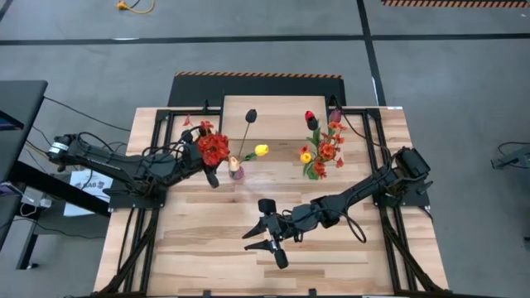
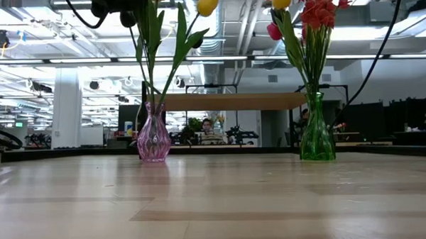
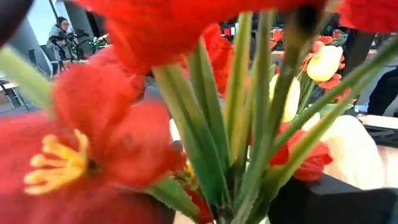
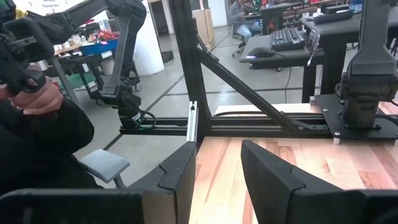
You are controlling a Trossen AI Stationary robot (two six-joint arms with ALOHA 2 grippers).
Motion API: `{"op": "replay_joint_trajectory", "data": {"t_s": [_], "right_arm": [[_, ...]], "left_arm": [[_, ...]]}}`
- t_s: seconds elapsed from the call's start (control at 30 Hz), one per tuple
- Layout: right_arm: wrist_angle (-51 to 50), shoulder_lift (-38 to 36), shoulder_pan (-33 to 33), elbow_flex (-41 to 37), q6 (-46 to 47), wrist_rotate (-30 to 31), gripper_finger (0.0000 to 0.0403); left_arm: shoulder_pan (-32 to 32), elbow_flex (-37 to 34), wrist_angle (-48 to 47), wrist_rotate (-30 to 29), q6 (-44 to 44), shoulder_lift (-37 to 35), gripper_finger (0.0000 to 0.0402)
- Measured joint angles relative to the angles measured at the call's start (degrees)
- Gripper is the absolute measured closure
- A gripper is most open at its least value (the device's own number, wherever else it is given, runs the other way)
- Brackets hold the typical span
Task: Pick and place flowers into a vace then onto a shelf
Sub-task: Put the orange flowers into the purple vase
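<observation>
A pink glass vase stands left of centre on the table and holds a yellow tulip and a dark maroon tulip. A spray of red flowers stands over it; its green stems run down between my left gripper's fingers. My left gripper is level at those stems, just left of the vase. A green vase to the right holds red, yellow and orange flowers. The shelf stands at the far middle. My right gripper hangs open over the near middle with nothing between its fingers.
Black frame rails run along the table's left and right sides. Bare tabletop lies in the near half around my right gripper. A person's hand and dark sleeve show beyond the table in the right wrist view.
</observation>
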Motion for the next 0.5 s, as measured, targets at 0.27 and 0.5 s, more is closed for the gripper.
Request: {"op": "replay_joint_trajectory", "data": {"t_s": [0.27, 0.5], "right_arm": [[0.00, 0.00, 0.00, 0.00, 0.00, -0.01, 0.0282], [0.02, 0.00, 0.00, 0.00, 0.00, -0.01, 0.0282]], "left_arm": [[0.00, 0.00, -1.34, 4.15, -1.19, 0.04, 0.0332], [0.00, 0.00, -1.69, 6.27, -1.90, 0.07, 0.0395]]}}
